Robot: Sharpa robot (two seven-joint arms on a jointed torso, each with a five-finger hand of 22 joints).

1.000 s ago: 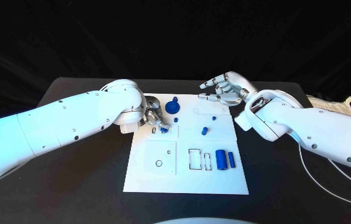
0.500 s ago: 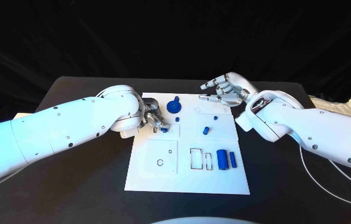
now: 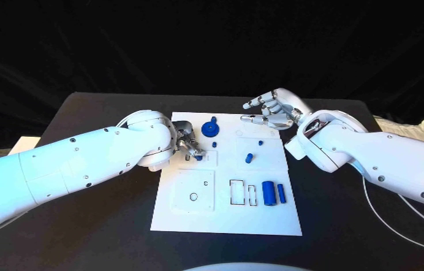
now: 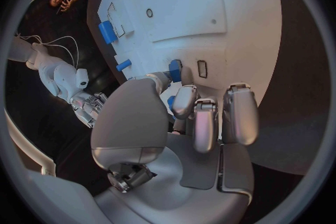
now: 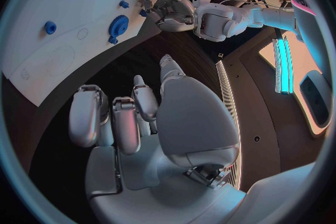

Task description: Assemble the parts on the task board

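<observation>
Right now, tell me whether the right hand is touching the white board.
Apart. In the right wrist view the right hand hangs over bare black table, with a dark gap before the task board edge.

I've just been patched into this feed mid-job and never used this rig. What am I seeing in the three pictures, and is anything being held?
Two white robot arms work over a black table. The big picture looks down from the robot's head; each round one comes from a camera behind a wrist.

The white task board carries small blue parts: a gear, two cylinders and a few pegs.

The left hand is down at the board's edge, pinching a small blue part. The right hand hovers off the board's far corner, fingers apart, holding nothing.
</observation>
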